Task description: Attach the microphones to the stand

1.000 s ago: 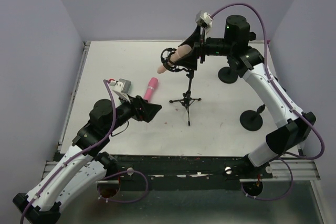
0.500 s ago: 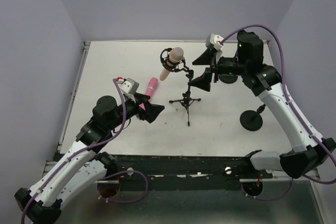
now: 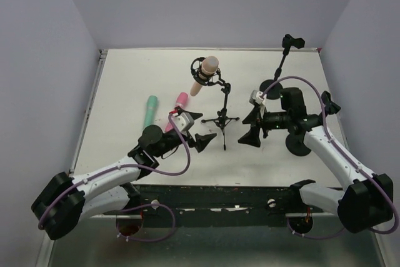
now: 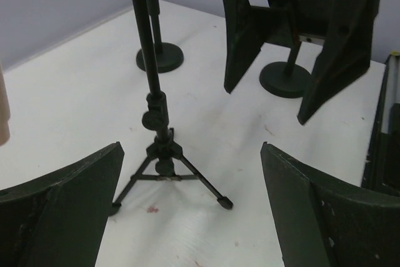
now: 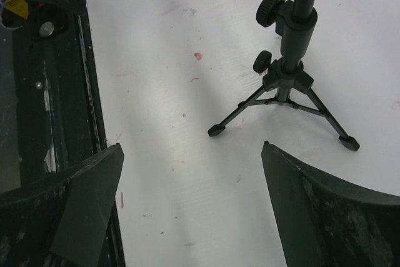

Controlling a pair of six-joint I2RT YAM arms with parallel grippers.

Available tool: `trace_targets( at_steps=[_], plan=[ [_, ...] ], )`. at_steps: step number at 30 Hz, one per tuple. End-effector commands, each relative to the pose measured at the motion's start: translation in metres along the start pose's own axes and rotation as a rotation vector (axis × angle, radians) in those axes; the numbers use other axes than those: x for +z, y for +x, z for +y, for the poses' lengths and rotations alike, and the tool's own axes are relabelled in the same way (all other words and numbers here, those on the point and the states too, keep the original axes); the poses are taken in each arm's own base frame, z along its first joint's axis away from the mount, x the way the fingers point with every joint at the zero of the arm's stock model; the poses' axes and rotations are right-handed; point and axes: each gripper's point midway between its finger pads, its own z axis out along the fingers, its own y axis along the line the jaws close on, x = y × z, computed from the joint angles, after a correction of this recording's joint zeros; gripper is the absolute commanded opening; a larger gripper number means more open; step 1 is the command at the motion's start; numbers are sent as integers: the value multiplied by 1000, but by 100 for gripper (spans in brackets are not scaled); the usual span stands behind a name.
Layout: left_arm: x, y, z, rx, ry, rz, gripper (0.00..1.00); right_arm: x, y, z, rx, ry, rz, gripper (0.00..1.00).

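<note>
Lavender walls point(image 3: 56, 23) close round a white table point(image 3: 125, 79) in the overhead view. At its middle stands the tripod stand point(image 3: 223, 119), and the peach microphone point(image 3: 204, 74) is mounted at the top of it, tilted, head up. The teal microphone point(image 3: 150, 109) lies flat to the left, and the pink microphone point(image 3: 180, 100) lies near it, its lower end hidden behind the left gripper point(image 3: 200, 128). That gripper sits just left of the tripod's feet, jaws wide apart and empty. The right gripper point(image 3: 251, 128) hangs on the tripod's other side, likewise spread wide and holding nothing. A far round-base stand point(image 3: 272, 87) rises to a bare clip, and a near round-base stand point(image 3: 299, 144) is partly covered by the right arm. From the left wrist, its own two fingers point(image 4: 62, 204) sit low at either corner, with the tripod's legs between them. The right gripper faces them from across the table, both round bases behind it. From the right wrist, its fingers point(image 5: 325, 211) are equally far apart above bare table. The tripod's legs and knobs stand beyond them, a strip of the pink microphone shows at the top edge, and a black rail point(image 5: 62, 60) runs down the left.
</note>
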Motion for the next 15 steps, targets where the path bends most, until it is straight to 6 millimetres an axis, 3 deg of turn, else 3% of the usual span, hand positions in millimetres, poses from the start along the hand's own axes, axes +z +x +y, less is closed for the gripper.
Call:
trace_targets(
  at_steps=[1, 9, 15],
  plan=[
    [27, -49, 23, 169, -108, -233, 99, -1, -18, -15, -139, 52, -64, 100],
    [68, -52, 47, 221, -210, -319, 88, -13, -35, -36, -149, 210, -65, 100],
    [93, -43, 50, 228, -204, -285, 80, -18, -41, -38, -148, 241, -74, 100]
  ],
)
